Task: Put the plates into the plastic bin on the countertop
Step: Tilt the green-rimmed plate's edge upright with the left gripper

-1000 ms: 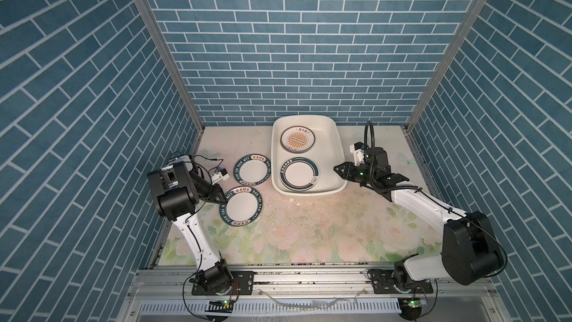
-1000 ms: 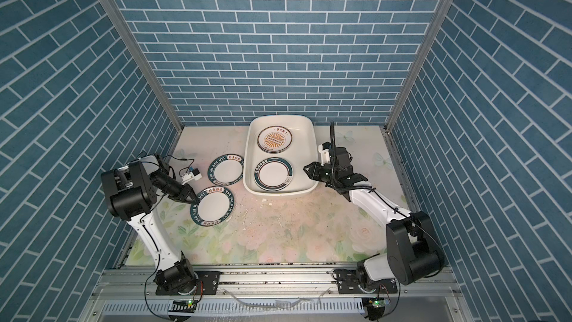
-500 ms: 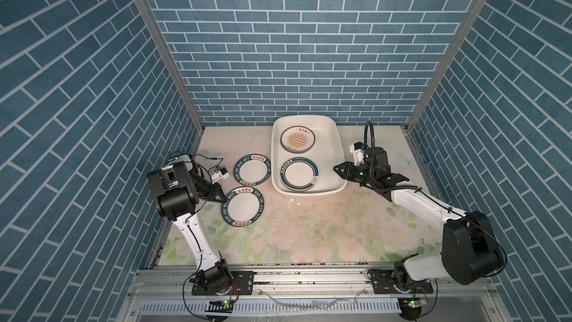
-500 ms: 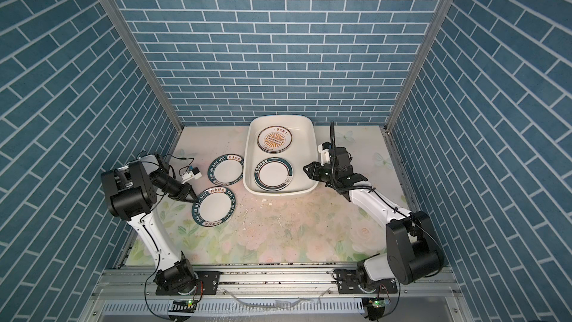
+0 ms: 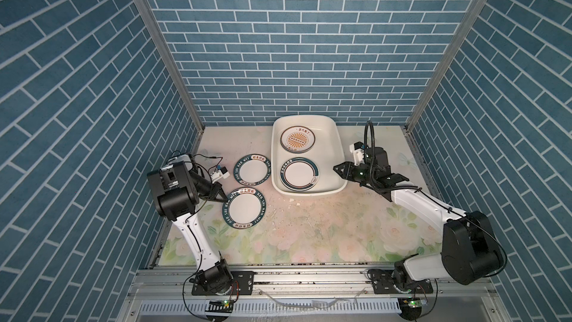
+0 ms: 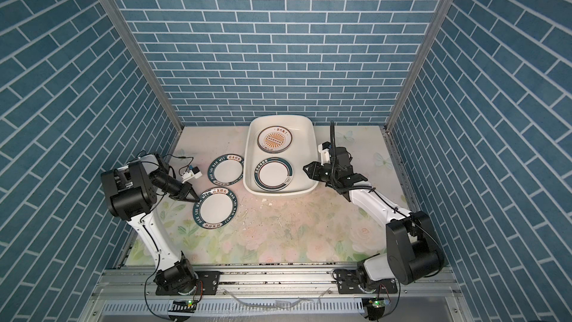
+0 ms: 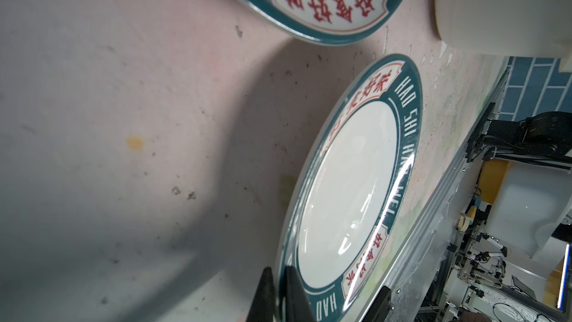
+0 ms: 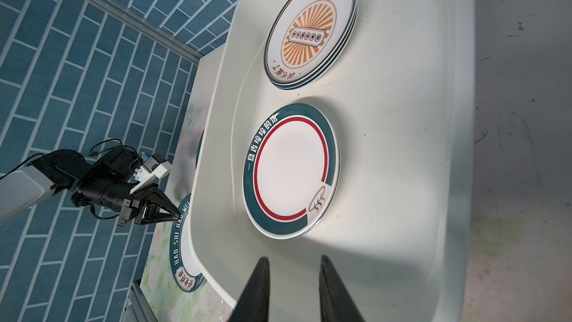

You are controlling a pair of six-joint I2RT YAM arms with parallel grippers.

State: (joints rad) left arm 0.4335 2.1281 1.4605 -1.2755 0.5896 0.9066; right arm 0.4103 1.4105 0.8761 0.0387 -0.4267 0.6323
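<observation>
**Left gripper pinches a plate rim beside the plastic bin; right gripper waits open at the bin's wall**

The plastic bin stands on the countertop toward the back wall. Inside it, at the end nearer the wall, lies a small stack of sunburst plates. At the bin's front end lies the teal-and-red ringed plate, flat on the bin floor and apart from the stack.

Two lettered plates are outside the bin, on the left arm's side of it. The rear lettered plate lies just beside the bin's long wall. The front lettered plate lies off the bin's front corner, near the rear one but not touching it.

The left gripper is clamped on the front lettered plate. The left wrist view shows one finger over its dark teal rim and one under, at the edge farthest from the bin. The plate is tipped up there, its gripped edge raised off the countertop.

The right gripper hovers at the bin's opposite long wall, level with the ringed plate. Its fingers are parted with nothing between them, and the tips point in over the bin's rim.
</observation>
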